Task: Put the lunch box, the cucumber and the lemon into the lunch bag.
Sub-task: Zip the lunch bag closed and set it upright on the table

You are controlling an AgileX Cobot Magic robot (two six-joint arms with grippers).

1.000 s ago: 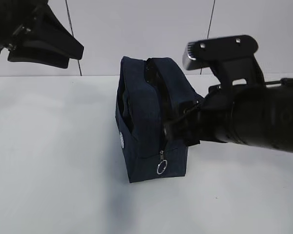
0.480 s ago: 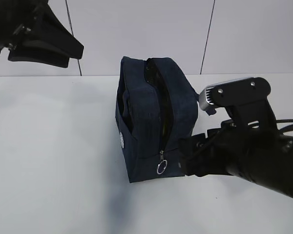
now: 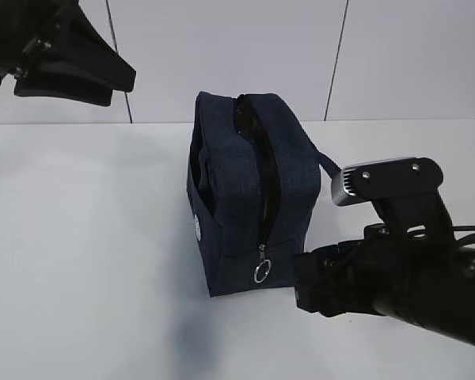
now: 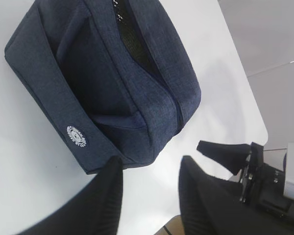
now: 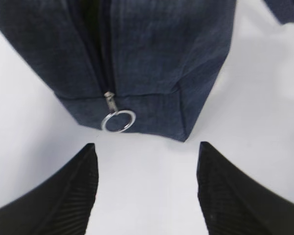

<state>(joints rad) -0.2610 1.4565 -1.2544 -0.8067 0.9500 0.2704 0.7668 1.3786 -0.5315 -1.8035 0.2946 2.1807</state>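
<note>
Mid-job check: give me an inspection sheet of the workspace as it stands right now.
Surface: white table, bare around the bag.
Job's things: lunch bag upright, zipper open along the top; ring pull hangs at the bottom of its end face. Lunch box, cucumber and lemon: not visible in any view.
Clutter: nothing seen.
Grippers: right gripper open, low at the table, facing the ring pull, touching nothing. Left gripper open, empty, raised above the table on the bag's far left.
Cables: black cable on the right arm.
Surroundings: pale panelled wall behind.
</note>
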